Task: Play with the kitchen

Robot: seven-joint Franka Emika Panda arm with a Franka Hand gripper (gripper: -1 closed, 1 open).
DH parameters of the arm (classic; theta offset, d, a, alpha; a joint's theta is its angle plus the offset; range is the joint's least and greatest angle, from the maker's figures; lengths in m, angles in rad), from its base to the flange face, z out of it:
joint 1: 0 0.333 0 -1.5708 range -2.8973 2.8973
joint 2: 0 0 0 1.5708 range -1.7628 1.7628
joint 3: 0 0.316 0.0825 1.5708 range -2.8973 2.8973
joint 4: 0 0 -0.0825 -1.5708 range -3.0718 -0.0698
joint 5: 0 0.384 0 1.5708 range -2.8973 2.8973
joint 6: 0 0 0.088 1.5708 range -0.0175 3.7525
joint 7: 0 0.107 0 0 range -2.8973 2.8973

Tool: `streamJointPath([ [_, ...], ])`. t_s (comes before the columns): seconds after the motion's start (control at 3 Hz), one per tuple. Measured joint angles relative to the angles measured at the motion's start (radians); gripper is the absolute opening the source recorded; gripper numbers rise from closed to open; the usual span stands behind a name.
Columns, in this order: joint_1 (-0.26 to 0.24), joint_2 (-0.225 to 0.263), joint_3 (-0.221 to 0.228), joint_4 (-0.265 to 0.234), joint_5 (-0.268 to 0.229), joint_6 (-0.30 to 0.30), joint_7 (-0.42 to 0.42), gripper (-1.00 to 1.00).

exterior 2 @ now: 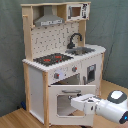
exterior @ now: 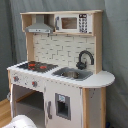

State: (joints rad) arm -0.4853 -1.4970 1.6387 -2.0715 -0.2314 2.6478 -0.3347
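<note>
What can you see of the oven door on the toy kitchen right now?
The oven door is a white panel with a clear window, hinged at its bottom edge and swung down, partly open, below the knobs of the kitchen. A pale bar handle runs along its upper edge. In the second exterior view the robot's hand is at the door's front, near the window's right edge; whether it touches cannot be told. The oven cavity behind looks dark.

Grey backdrop curtain (exterior: 115, 45), wooden floor (exterior 2: 15, 119)
</note>
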Motion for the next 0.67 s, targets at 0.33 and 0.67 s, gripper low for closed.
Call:
streamJointPath([
  [0.33,0.000,-0.002,0.014,-0.021,-0.001,0.031,0.109,1.00],
  [0.67,0.002,-0.007,0.027,-0.043,-0.001,0.051,0.229,1.00],
])
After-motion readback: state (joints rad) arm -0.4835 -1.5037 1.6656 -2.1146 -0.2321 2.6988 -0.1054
